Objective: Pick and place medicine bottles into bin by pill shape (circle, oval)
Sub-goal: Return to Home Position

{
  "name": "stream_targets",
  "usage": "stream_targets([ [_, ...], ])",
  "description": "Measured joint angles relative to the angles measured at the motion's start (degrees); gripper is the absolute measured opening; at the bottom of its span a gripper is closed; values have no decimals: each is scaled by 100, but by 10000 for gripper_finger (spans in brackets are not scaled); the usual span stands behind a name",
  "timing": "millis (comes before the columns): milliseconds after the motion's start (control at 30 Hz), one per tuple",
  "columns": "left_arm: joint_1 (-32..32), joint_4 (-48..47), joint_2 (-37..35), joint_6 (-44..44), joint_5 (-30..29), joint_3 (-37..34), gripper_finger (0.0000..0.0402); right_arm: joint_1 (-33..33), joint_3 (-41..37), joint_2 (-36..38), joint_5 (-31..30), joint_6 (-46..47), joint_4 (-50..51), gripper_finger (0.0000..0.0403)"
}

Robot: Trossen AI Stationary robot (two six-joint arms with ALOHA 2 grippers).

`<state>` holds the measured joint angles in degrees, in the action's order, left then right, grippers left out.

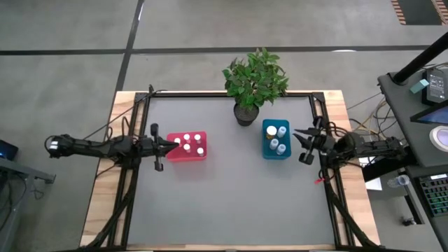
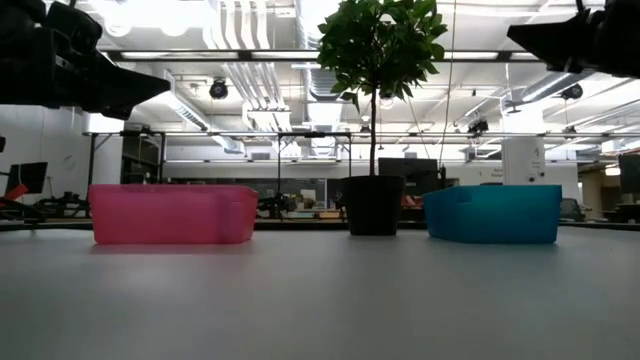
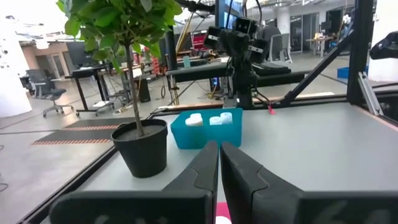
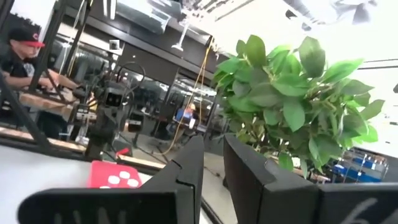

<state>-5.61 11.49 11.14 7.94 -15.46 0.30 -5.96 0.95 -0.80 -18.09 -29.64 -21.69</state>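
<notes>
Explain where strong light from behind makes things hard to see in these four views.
Low view: the bright ceiling turns the left gripper, the right gripper and the plant into dark shapes. Right wrist view: the background behind the leaves is washed white. Left wrist view: pale glare behind the plant's crown. High view: even light, no glare on the table.

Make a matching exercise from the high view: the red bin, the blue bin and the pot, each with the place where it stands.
Things:
1. red bin
2. blue bin
3. pot

Places:
A. its end lies under the left gripper
B. between the bins, farther back
C. beside the right gripper

Pairs: 1-A, 2-C, 3-B
</notes>
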Motion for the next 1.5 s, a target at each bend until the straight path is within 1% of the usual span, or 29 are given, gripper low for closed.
stream_targets([
  [100,0,0,66,0,2,0,2,0,0,-56,0,40,56,52],
  [367,0,1,209,0,2,-2,2,0,0,-218,1,752,45,52],
  [533,0,0,274,0,2,-4,2,0,0,-234,2,1045,39,52],
  [1000,0,2,331,-1,2,-4,2,0,0,-234,2,1076,42,52],
  [1100,0,1,349,-2,2,-4,2,0,0,-224,1,1489,84,52],
  [1200,0,0,347,-2,4,-4,2,18,-20,82,32,2301,735,52],
  [1267,0,0,334,-2,7,-4,2,59,-22,74,184,2508,1240,52],
  [1333,0,4,345,-2,4,-4,2,87,-22,74,378,2382,1236,52],
  [1433,2,0,344,-2,5,-4,2,90,-22,76,449,2166,1407,52],
  [1500,2,0,345,-2,4,-4,2,134,-24,76,460,2079,1718,52],
])
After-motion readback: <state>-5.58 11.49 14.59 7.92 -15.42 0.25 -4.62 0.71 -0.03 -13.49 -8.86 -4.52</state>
